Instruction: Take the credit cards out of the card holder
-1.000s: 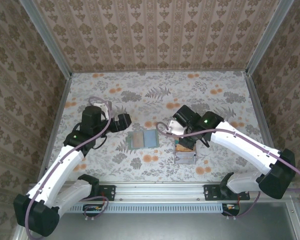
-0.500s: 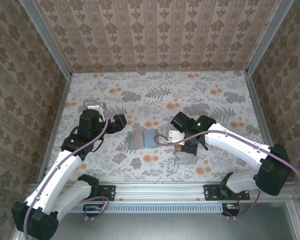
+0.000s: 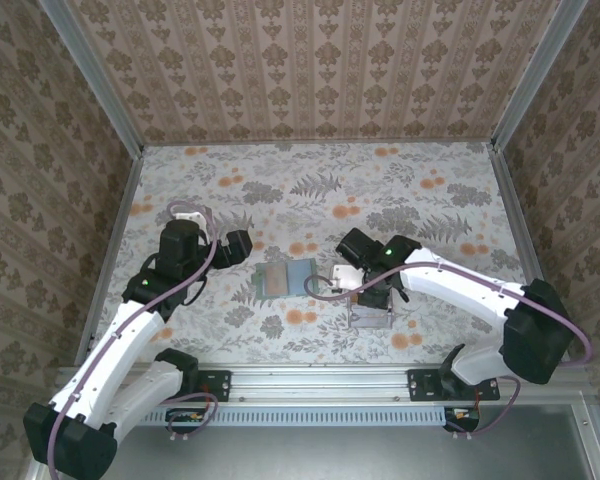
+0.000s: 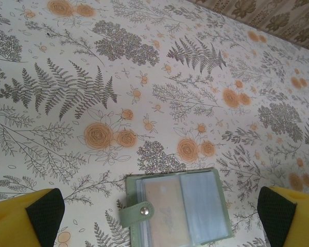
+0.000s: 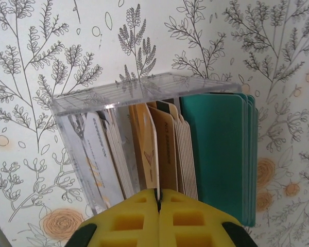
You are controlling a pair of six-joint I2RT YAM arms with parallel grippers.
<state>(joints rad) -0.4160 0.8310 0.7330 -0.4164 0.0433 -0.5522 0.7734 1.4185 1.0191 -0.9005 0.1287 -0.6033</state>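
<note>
Because the right gripper [image 5: 157, 203] is clamped tight on what looks like the thin edge of a tan card [image 5: 147, 139], the step in hand reads as setting that card into the clear tray [image 5: 144, 87], which stretches away toward twelve o'clock from its fingertips. Other tan cards [image 5: 183, 154] stand packed at one o'clock of the held one. Teal cards [image 5: 216, 154] stand beyond them at two o'clock, and white cards [image 5: 105, 154] lean at eleven o'clock.

To do it well, the gripper should probably keep the card upright and lower it straight into the slim gap between the tan and white stacks. It should let go only once the lower edge rests on the tray floor, since a sideways push could tip the neighbours or shove the tray.

Seen from overhead, the card holder [image 3: 285, 279] lies open and flat on the table [image 3: 430, 200] at nine o'clock of the tray, near it but apart. The left gripper [image 3: 242, 245] hovers at ten o'clock of the holder, spread wide and empty. Its wrist camera shows a pale card [image 4: 165, 211] behind the holder's clear sleeve, so more seems left to pull.
</note>
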